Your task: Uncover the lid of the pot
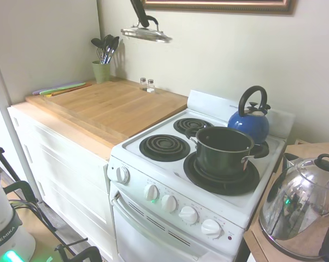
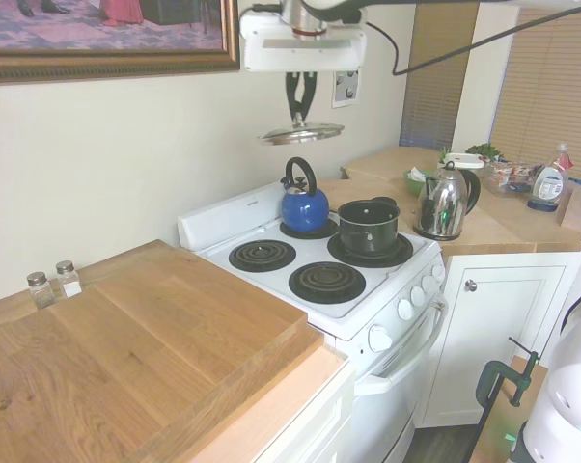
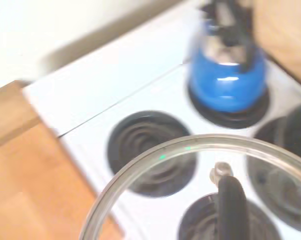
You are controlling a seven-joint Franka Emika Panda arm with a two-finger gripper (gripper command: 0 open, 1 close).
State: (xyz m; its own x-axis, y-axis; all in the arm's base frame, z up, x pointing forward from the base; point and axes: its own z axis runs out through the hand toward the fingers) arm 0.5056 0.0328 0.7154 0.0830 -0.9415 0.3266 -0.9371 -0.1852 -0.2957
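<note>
The dark pot [image 1: 223,151] [image 2: 368,225] stands uncovered on the stove's front right burner, its inside open to view. High above the stove, the glass lid [image 1: 146,34] [image 2: 302,132] hangs by its black handle from my gripper [image 1: 142,21] [image 2: 300,108], which is shut on that handle. The lid is well off to the counter side of the pot, roughly over the front left burner. In the wrist view the lid's rim [image 3: 190,145] and its handle [image 3: 233,205] fill the lower part, with the burners below.
A blue kettle [image 1: 251,120] [image 2: 303,204] sits on the rear right burner behind the pot. A shiny steel kettle [image 1: 298,210] [image 2: 442,203] stands on the counter right of the stove. The wooden counter [image 1: 107,106] carries shakers [image 1: 146,84] and a utensil cup [image 1: 101,71].
</note>
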